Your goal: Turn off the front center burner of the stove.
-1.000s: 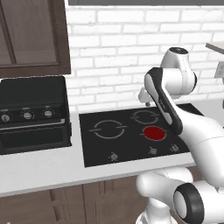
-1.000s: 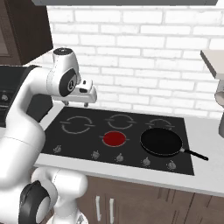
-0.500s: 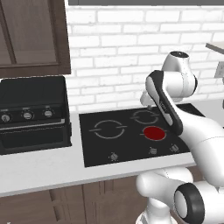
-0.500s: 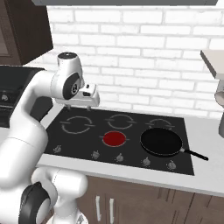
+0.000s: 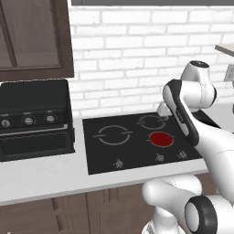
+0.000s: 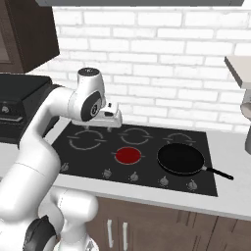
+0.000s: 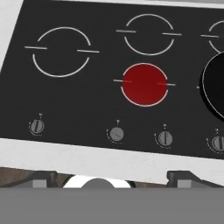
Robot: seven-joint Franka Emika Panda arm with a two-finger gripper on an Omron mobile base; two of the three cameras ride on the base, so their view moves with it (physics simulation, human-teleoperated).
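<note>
Hovering above the back of the stove [image 6: 138, 147], the fingers [image 7: 111, 177] showed as two dark tips set wide apart at the bottom edge of the hand view, spread open, holding nothing and touching nothing. In the right base view the white hand hung over the rear left ring, clear of the glass.

Seen from the hand, the front center burner [image 7: 145, 84] glowed as a solid red disc near the middle of the cooktop, with a thin grey rim. In the left base view the same disc [image 5: 161, 139] lay toward 3 o'clock on the black glass, just ahead of the arm's forearm; in the right base view it sat [image 6: 128, 155] at the front middle.

A black frying pan [image 6: 181, 159] rested on the stove at 3 o'clock from the red disc, just beside it, round and matte, its thin handle pointing toward 4 o'clock. Nothing could be made out inside it.

The cooktop was flat, glossy black glass marked with thin grey split rings. A row of small round grey knobs [image 7: 116, 134] ran along its front edge, each with a tiny mark above it. The pale grey counter [image 5: 45, 176] carried the stove, and a boxy black countertop oven [image 5: 35, 118] with three dials stood at 9 o'clock from it. White brick wall [image 6: 162, 59] rose behind.
</note>
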